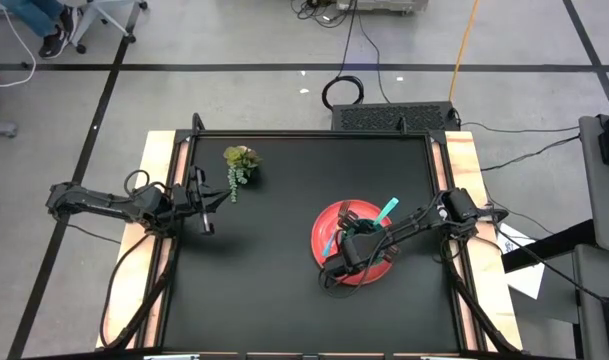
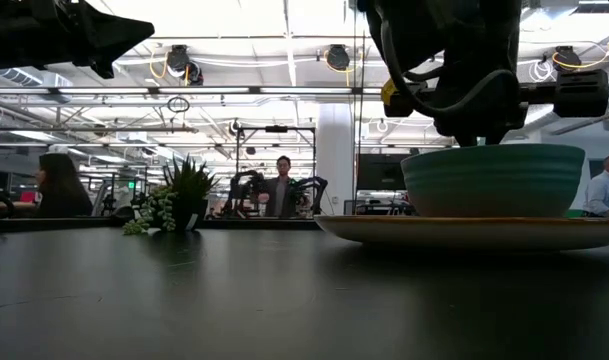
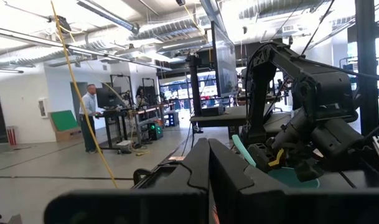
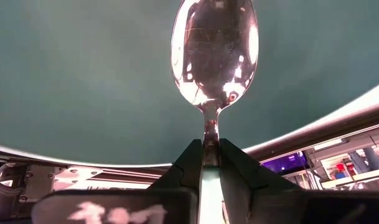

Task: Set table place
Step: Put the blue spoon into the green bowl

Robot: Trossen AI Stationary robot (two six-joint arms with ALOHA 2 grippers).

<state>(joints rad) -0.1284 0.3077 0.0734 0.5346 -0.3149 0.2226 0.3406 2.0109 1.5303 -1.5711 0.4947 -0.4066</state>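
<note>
The round red plate (image 1: 329, 225) lies on the black table (image 1: 274, 290) at right of centre, with the teal bowl (image 2: 494, 180) standing on it. My right gripper (image 1: 346, 255) is over the bowl, shut on the teal-handled spoon (image 4: 214, 50), whose metal bowl end is inside the teal bowl. The spoon's teal handle (image 1: 386, 210) sticks out behind the gripper. The fork's blue handle (image 1: 329, 241) shows beside the gripper over the plate; its resting point is hidden. My left gripper (image 1: 202, 212) hovers shut and empty near the table's left edge. My right gripper pinches the spoon's thin metal neck (image 4: 208, 134) between its two fingertips, just behind the bowl end. The fingers slant down from the table's right and lie along the spoon, with the handle running back between them. The spoon's bowl end points down into the teal bowl.
A small green plant sprig (image 1: 240, 163) stands at the table's far left. Light wooden strips (image 1: 154, 180) run along both short sides. People and desks show in the room beyond the table.
</note>
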